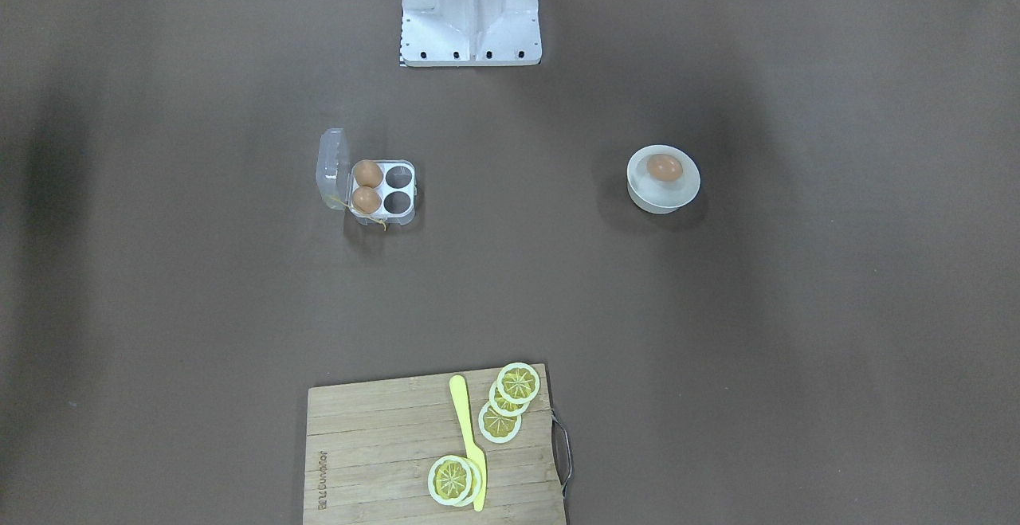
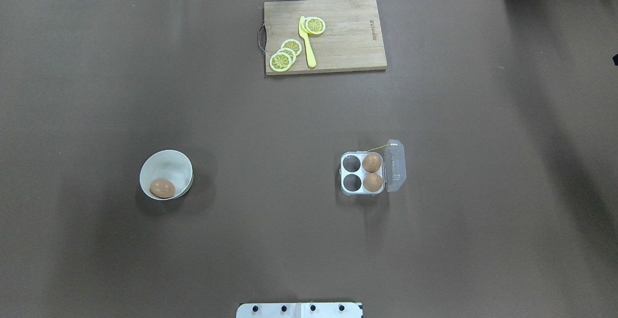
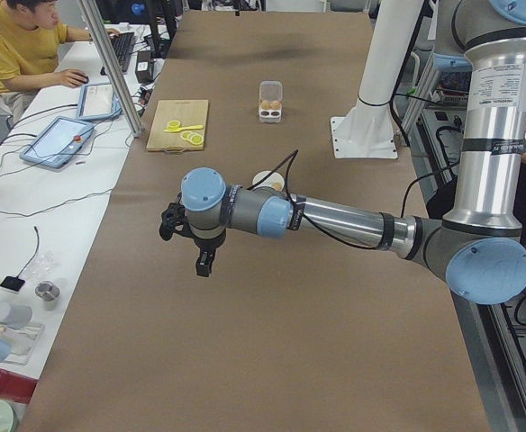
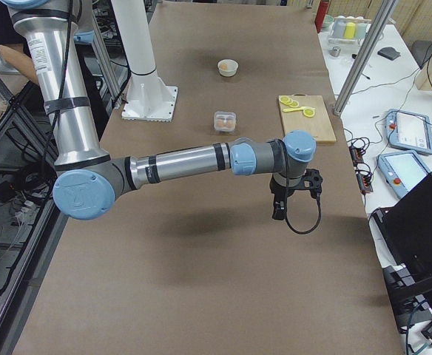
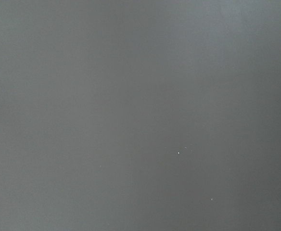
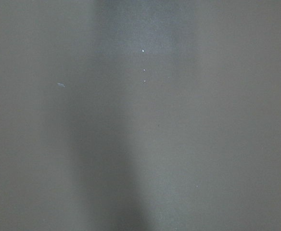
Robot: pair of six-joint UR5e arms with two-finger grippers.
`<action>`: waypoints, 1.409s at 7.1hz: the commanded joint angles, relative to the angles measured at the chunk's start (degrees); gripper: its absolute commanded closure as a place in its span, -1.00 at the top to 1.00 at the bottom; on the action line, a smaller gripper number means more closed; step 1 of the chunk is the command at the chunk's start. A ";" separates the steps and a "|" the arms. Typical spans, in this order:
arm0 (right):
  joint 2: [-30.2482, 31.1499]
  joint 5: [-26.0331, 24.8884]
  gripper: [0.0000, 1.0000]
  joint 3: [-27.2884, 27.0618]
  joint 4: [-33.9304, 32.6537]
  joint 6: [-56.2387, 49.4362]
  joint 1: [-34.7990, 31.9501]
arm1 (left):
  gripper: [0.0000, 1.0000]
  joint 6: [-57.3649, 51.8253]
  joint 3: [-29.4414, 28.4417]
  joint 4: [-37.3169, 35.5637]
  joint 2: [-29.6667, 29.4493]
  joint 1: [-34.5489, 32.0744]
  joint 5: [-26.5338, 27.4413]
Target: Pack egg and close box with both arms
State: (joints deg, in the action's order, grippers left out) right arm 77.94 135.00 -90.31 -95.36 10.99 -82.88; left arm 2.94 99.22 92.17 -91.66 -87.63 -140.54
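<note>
Just one egg [image 2: 162, 188] alone in bowl [image 2: 169, 166], box [image 2: 362, 173] lid open (left claw [image 3: 191, 243], right claw [image 4: 296, 194]: states indiscernible).

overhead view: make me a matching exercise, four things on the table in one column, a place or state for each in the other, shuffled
Things:
1 bowl
2 box
3 knife
4 lid

Places or states:
a yellow, lying on the board
b holds one egg
c half full, half empty
d clear, swung open

Pairs: 1-b, 2-c, 3-a, 4-d
</note>
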 commanded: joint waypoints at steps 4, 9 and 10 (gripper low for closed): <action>0.37 0.09 1.00 0.05 0.00 0.00 0.00 | 0.98 5.45 3.59 0.29 -1.32 1.31 0.17; 0.46 0.88 1.00 0.40 -0.09 0.17 0.00 | 0.97 23.46 14.05 0.55 -4.05 21.93 7.35; 0.46 0.88 1.00 0.57 -0.09 0.17 0.00 | 0.97 26.56 14.68 0.55 -4.14 24.93 9.12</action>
State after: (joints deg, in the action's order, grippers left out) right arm 78.39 135.88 -89.98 -95.45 11.15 -82.88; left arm 24.73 112.46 92.68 -95.68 -66.83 -133.87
